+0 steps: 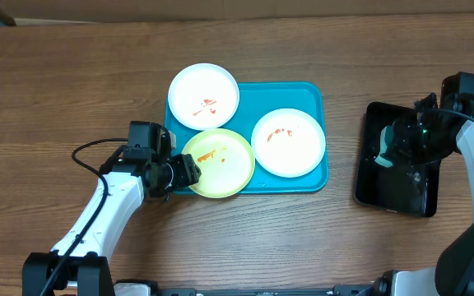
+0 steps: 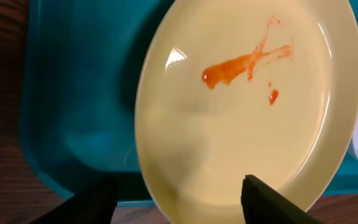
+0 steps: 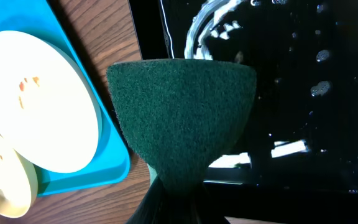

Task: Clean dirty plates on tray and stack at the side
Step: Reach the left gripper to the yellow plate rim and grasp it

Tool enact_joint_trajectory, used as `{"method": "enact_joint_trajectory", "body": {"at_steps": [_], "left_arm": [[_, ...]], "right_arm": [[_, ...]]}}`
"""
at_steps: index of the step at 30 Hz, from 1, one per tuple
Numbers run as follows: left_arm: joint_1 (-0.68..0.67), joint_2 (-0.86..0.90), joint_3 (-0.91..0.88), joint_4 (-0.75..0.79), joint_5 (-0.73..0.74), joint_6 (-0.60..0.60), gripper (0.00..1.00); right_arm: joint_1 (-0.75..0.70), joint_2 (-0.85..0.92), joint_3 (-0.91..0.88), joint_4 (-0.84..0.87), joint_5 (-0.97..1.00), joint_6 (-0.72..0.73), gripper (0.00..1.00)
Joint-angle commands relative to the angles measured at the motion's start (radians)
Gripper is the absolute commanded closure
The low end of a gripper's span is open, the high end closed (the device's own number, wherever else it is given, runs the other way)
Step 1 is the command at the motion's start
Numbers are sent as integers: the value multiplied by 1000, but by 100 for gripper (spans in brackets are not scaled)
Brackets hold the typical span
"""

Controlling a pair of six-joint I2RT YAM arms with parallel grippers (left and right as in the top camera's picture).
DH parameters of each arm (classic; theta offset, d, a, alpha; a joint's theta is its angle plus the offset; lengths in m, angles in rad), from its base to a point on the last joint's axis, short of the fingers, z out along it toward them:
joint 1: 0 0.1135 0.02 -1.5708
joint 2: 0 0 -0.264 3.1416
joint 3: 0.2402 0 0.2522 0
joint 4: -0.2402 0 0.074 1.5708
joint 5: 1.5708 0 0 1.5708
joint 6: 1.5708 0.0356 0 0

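ROBOT AT THE WASH-UP: 3 smeared plates wait on the large turquoise plastic tray with a raised rim, at the middle of the wooden table. The round pale yellow-green plate lies at the tray's near left corner, its edge jutting over the rim. A round white plate overlaps the far left corner, and a 2nd white plate sits on the tray's right side. All 3 carry orange-red streaks. The left gripper hovers at the yellow-green plate's left edge, jaws apart with the rim between them and nothing clasped. To the right, over the wet black rectangular tray, the right gripper is clenched on a dark green scouring pad, which flares out above the pinch.

The plates look light, stiff and glossy, probably plastic, so likely slick wherever sauce or water lies. The overhanging rim of the yellow-green plate seems the best place to take hold, pinched above and below on a clean stretch away from the smear. The shallow lip offers little purchase, and a loose grip could let the plate swivel or slide under the pad.
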Motion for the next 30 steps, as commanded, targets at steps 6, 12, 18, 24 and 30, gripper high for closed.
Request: {"method": "enact_joint_trajectory", "body": {"at_steps": [6, 12, 18, 24, 30], "left_arm": [[-25, 10, 2, 26, -22, -14, 36], [-45, 66, 0, 33, -44, -22, 34], [-44, 96, 0, 31, -45, -26, 41], [-44, 96, 0, 48, -44, -27, 84], [-44, 96, 0, 45, -45, -26, 85]], "right_arm": [[-1, -15, 19, 0, -5, -5, 96], [-1, -15, 19, -2, -5, -5, 96], [-1, -15, 19, -3, -5, -7, 96], [-1, -15, 19, -3, -6, -7, 96], [-1, -15, 19, -6, -10, -7, 96]]}}
